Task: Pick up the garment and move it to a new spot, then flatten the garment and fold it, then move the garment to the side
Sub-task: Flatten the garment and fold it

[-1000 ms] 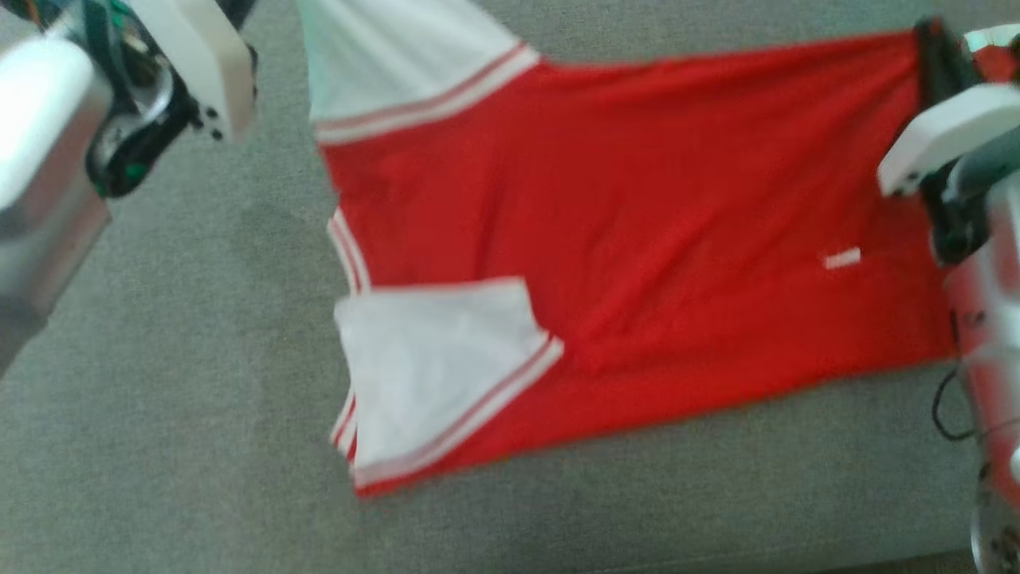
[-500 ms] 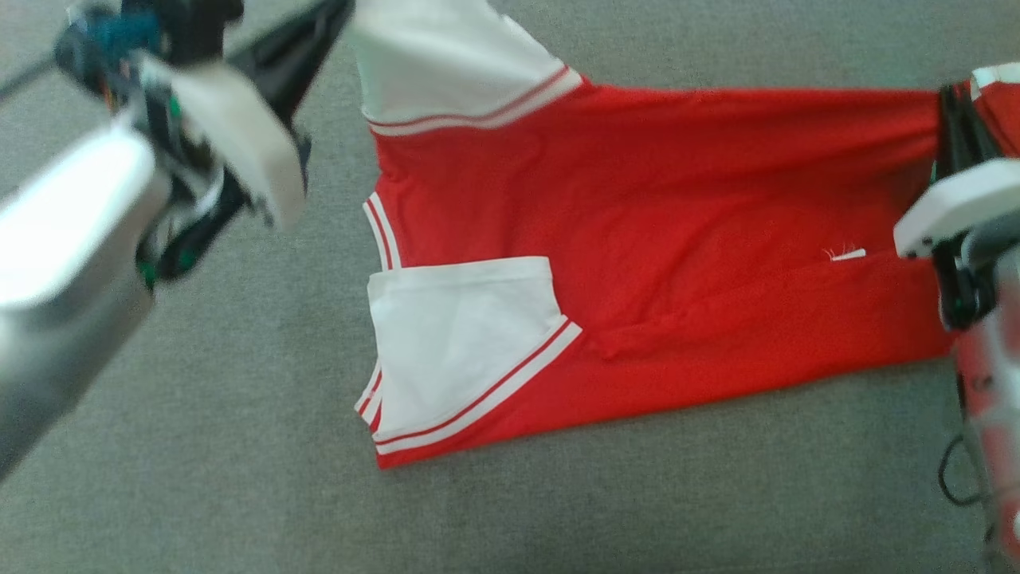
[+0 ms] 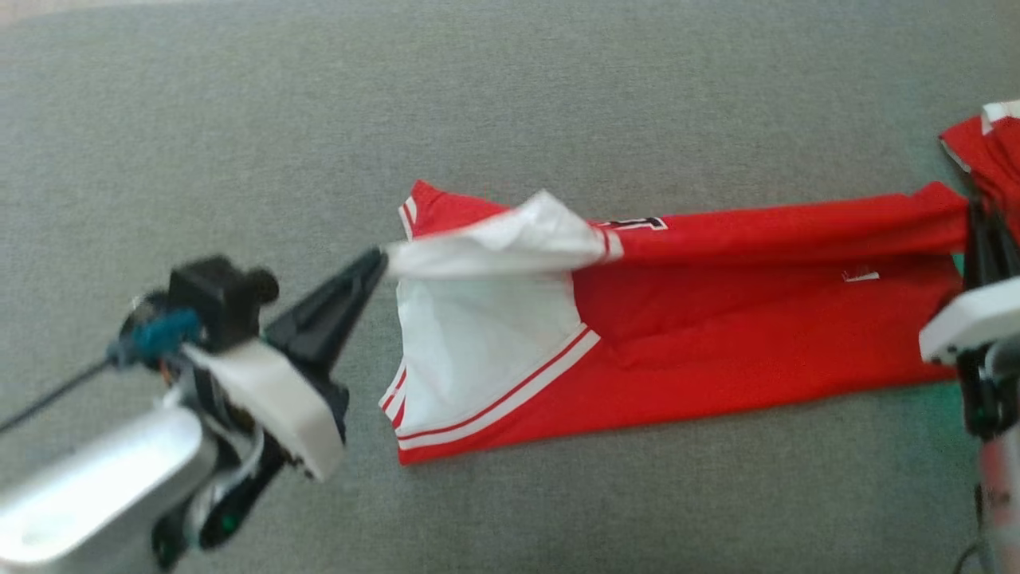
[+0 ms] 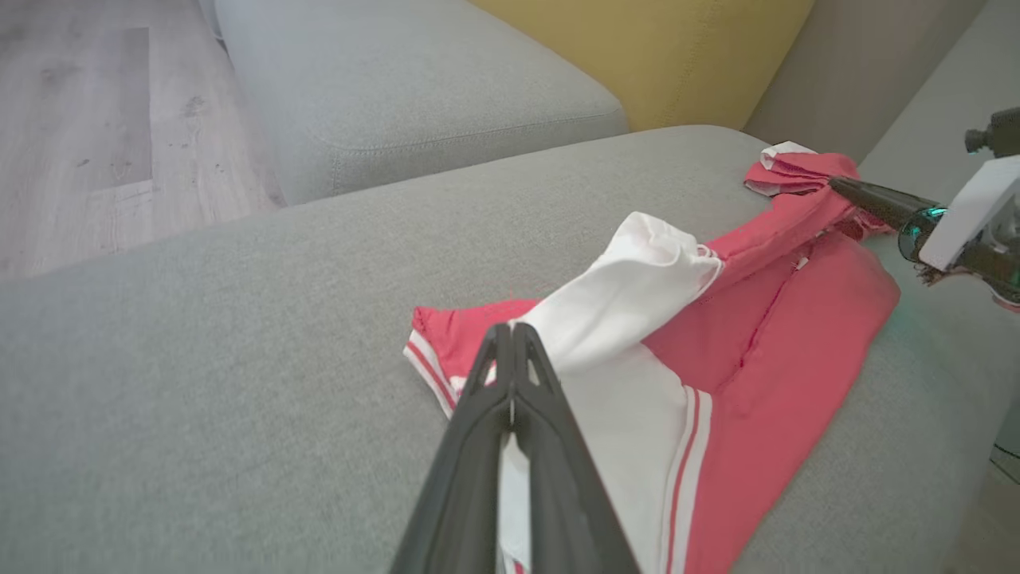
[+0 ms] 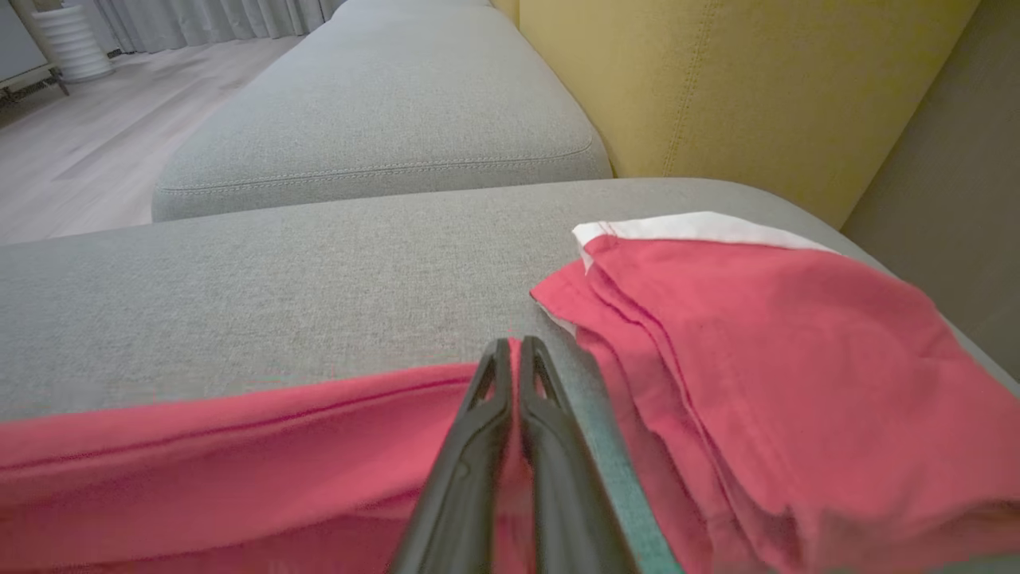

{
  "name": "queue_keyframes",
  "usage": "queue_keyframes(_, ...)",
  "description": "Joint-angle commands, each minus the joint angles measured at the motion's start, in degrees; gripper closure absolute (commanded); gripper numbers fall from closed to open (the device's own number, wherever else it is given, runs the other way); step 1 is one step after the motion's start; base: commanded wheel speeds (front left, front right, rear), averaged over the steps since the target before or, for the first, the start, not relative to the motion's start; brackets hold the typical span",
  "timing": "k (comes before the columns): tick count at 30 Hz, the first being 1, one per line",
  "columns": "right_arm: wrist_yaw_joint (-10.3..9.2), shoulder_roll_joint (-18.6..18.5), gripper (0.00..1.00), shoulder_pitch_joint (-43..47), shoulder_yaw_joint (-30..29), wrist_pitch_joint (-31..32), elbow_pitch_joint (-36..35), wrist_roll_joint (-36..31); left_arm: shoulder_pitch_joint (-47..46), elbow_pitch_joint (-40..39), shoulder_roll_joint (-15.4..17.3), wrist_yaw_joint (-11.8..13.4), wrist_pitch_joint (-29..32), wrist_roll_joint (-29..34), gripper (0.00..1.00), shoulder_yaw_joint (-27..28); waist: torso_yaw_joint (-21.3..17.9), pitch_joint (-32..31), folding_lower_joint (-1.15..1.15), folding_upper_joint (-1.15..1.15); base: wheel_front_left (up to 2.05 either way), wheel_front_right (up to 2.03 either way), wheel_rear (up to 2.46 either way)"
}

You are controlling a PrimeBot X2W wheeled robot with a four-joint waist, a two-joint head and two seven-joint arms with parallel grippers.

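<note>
Grey sofa seat (image 3: 239, 119), yellow back cushion (image 5: 717, 80), wood floor (image 4: 80, 119) beyond. Red garment (image 3: 717, 351) with white, stripe-trimmed sleeves lies across the seat. Left gripper (image 3: 381, 259) fingers are closed on the far sleeve (image 3: 518, 239). Right gripper (image 5: 514, 347) fingers are closed on the red hem end. A second ago only the garment's near side was folded in; now its far edge is drawn over the body.

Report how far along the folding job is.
Done: the garment is laid on the grey cushion, its near side and sleeve folded in. In hand: left gripper shut on the white sleeve, right gripper shut on the garment's other end, far edge raised over the body. Left: finish folding, move it aside.
</note>
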Motion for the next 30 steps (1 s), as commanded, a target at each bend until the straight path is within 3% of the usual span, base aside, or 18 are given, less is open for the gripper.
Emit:
queue_keyframes(1,-0.05,-0.10,1.00,2.19,-0.33,0.55,-4.29,-0.02,0.23,-3.04,2.96,1.81,-1.37,-0.54,1.00,2.34,0.42,-0.23,0.01,0.00,0.00,0.00,0.00)
queue_keyframes(6,-0.05,1.68,1.00,8.57,-3.08,2.81,-11.60,-0.48,6.21,-4.96,2.14,4.09,-3.92,-2.42,1.00,0.96,0.73,-0.44,0.01,0.00,0.00,0.00,0.00)
queue_keyframes(12,-0.05,3.55,1.00,12.30,-4.76,5.78,-16.05,-0.97,10.83,-3.54,-0.37,4.47,-6.35,-4.18,1.00,-0.48,0.35,-0.16,0.01,0.00,0.00,0.00,0.00)
queue_keyframes(13,-0.05,3.91,0.80,12.60,-5.07,6.29,-16.48,-1.03,11.40,-2.96,-1.01,4.33,-6.74,-4.39,1.00,-0.73,0.32,-0.10,0.01,0.00,0.00,0.00,0.00)
queue_keyframes(14,-0.05,4.29,0.39,12.81,-5.47,6.73,-16.90,-1.08,11.91,-2.29,-1.77,4.21,-7.38,-4.65,1.00,-0.76,0.29,-0.07,0.01,0.00,0.00,0.00,0.00)
queue_keyframes(15,-0.05,4.61,0.00,12.97,-5.84,7.04,-17.32,-1.27,12.29,-1.54,-2.50,4.14,-7.97,-4.75,0.82,-0.82,0.26,-0.07,0.01,0.00,0.00,0.00,0.00)
queue_keyframes(16,-0.05,4.96,0.00,13.16,-6.18,7.22,-17.68,-1.44,12.55,-0.87,-3.20,4.16,-8.45,-4.60,0.20,-0.99,0.23,-0.15,0.01,0.00,0.00,0.00,0.00)
queue_keyframes(17,-0.05,5.43,0.00,13.42,-6.78,7.32,-18.02,-1.47,12.86,-0.13,-3.97,4.27,-9.24,-4.57,0.00,-0.91,0.24,-0.34,0.01,0.00,0.00,0.00,0.00)
queue_keyframes(22,-0.05,7.88,0.00,17.16,-9.45,8.50,-20.58,-0.68,14.68,4.28,-6.95,5.74,-13.58,-3.37,0.00,-0.61,0.48,-2.60,0.01,0.00,0.00,0.00,0.00)
queue_keyframes(30,-0.05,10.37,0.00,22.97,-12.75,11.18,-23.88,2.74,20.56,9.63,-14.36,12.67,-18.20,5.15,0.00,5.59,2.55,-6.51,0.01,0.00,0.00,0.00,0.00)
